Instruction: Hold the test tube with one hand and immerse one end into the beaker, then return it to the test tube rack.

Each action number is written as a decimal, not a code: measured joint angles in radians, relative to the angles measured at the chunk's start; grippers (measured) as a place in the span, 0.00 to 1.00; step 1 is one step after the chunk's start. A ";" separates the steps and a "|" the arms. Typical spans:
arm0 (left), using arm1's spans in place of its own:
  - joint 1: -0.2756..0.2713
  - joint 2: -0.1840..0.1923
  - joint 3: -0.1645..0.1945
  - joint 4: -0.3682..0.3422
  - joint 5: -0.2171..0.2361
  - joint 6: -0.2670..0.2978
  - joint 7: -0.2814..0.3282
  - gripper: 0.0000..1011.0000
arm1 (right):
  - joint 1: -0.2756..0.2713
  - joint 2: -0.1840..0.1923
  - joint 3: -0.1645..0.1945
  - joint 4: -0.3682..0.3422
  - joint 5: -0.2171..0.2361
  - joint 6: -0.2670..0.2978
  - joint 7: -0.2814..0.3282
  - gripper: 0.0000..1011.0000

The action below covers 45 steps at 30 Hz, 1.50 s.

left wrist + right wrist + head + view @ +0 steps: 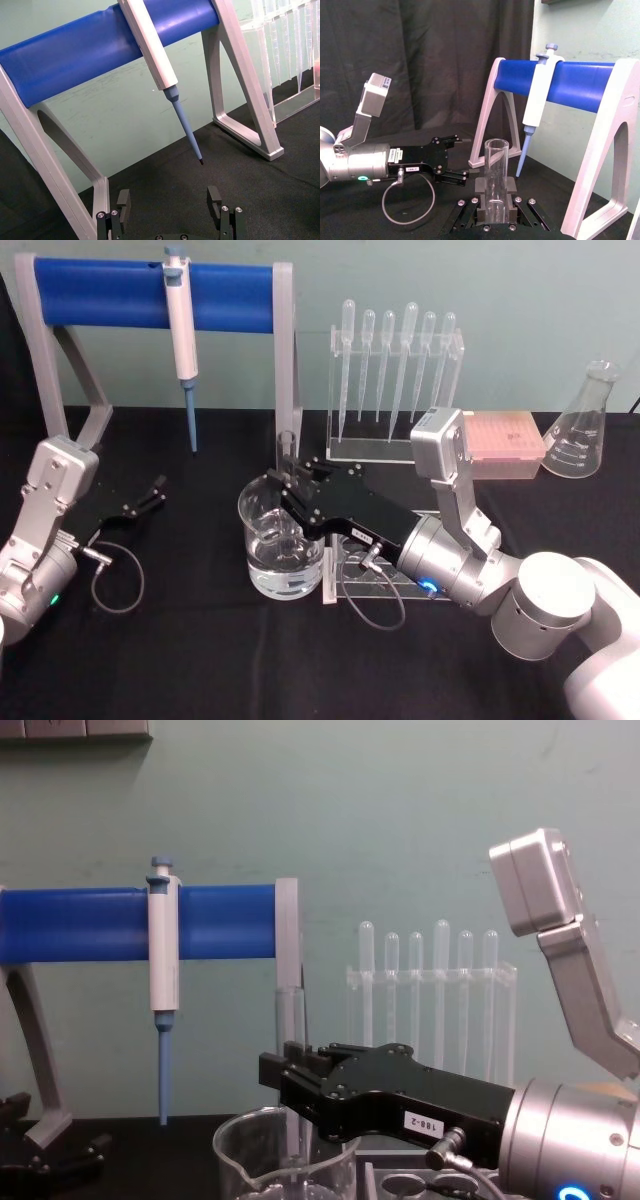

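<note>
The test tube point(286, 452) stands upright, a clear glass tube with its open rim on top, and my right gripper point(291, 483) is shut on its middle. In the right wrist view the test tube point(496, 172) rises between the two black fingers. Directly below sits the beaker point(283, 545), wide and partly filled with water. From the chest view the test tube point(291, 1040) runs down past the right gripper point(300, 1092) to behind the beaker point(283, 1160) rim; its bottom end is hidden. My left gripper point(152, 494) rests open on the table at the left, empty point(168, 197).
A white-and-blue pipettor point(183, 335) hangs on the blue-barred stand point(100, 295) at the back left. A clear rack of pipettes point(395, 380) stands behind the beaker, with a pink box point(505, 440) and a glass flask point(580, 425) to its right. A clear rack point(385, 575) lies under my right arm.
</note>
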 joint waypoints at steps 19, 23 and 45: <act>0.000 0.000 0.000 0.000 0.000 0.000 0.000 0.99 | 0.000 0.000 0.000 0.000 0.000 0.000 0.000 0.22; 0.000 0.000 0.000 0.000 0.000 0.000 0.000 0.99 | 0.000 0.000 0.000 0.000 0.000 0.000 0.000 0.22; 0.000 0.000 0.000 0.000 0.000 0.000 0.000 0.99 | 0.000 0.000 0.000 0.000 0.000 0.000 0.000 0.22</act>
